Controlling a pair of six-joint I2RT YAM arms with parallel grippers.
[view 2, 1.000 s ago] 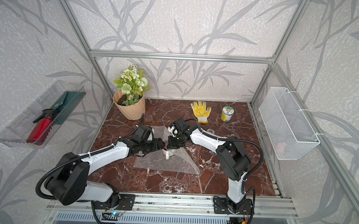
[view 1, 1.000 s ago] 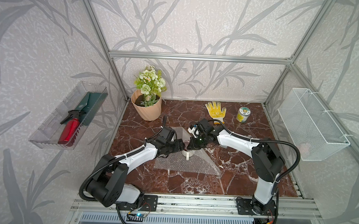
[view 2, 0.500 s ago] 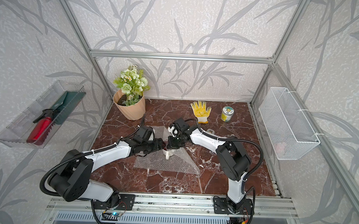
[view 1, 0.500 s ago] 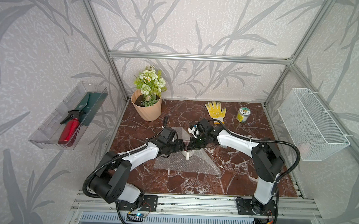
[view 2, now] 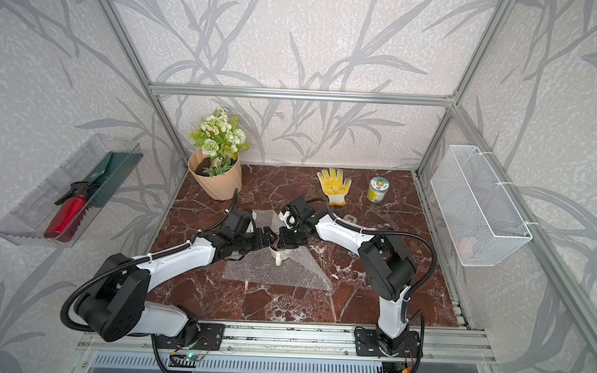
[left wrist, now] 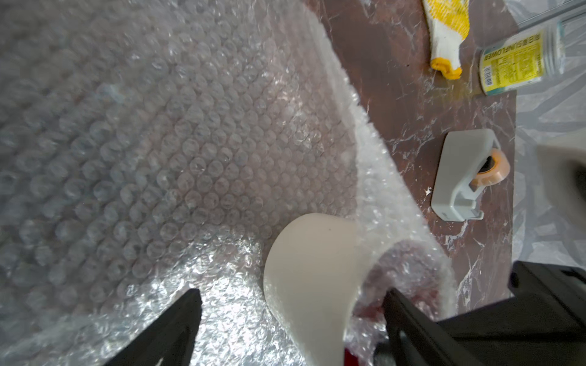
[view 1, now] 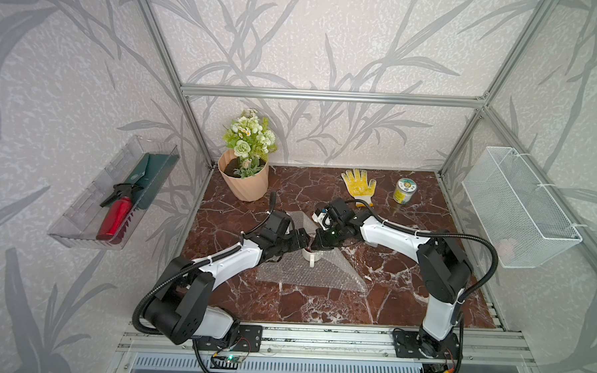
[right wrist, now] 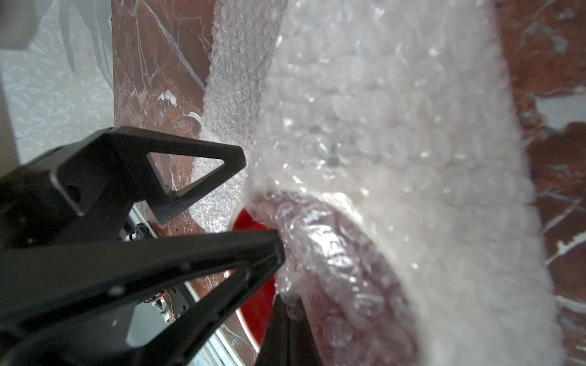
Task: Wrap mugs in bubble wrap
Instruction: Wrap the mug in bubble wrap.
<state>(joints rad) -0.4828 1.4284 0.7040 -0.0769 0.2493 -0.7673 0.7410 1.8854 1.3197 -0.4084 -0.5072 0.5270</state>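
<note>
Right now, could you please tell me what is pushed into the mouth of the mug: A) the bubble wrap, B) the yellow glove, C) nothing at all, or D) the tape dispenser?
A: in the right wrist view the bubble wrap is tucked down into the red inside of the mug.

Left end effector (view 1: 304, 242) spread, right (view 1: 318, 244) closed

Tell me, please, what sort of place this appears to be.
Likely a robot test cell dressed as a gardening corner: aluminium frame, potted flowers and a yellow glove.
</note>
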